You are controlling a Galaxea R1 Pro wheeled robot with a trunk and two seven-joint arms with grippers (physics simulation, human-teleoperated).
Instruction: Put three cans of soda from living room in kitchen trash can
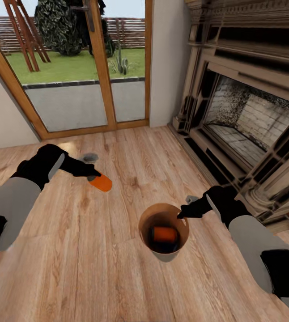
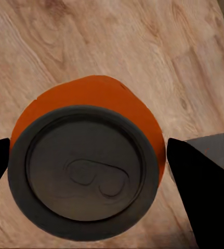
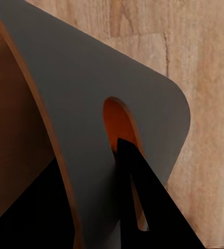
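**Orange can in left gripper, bin held by right**

Orange soda can [image 1: 100, 182] sits clamped in the left gripper [image 1: 92, 172], held above the wood floor [image 1: 86, 250], tilted, its body pointing away from the arm toward the bin side. Left arm reaches in from the left edge of the head view, grey forearm, black wrist, angled forward and inward. In the left wrist view the can's dark lid with pull tab [image 2: 86, 168] faces the camera, black fingers [image 2: 200, 192] on both sides of it, pressed against the can, so closed on it.

Right arm comes in from the lower right, forearm angled up and inward, black wrist near the fireplace [image 1: 247, 112] base. Right gripper [image 1: 183, 213] is at the rim of the trash can [image 1: 179, 228]. Right wrist view: one black finger [image 3: 143, 197] lies on the grey outer wall by the handle slot [image 3: 119, 124], the other dark shape sits on the brown inner side, so the jaws pinch the wall, narrow gap.

Trash can is held above the floor between the arms, nearer the right one. A second orange can [image 1: 164, 234] lies on its side inside it.

Glazed wooden doors [image 1: 97, 67] behind, lawn outside.
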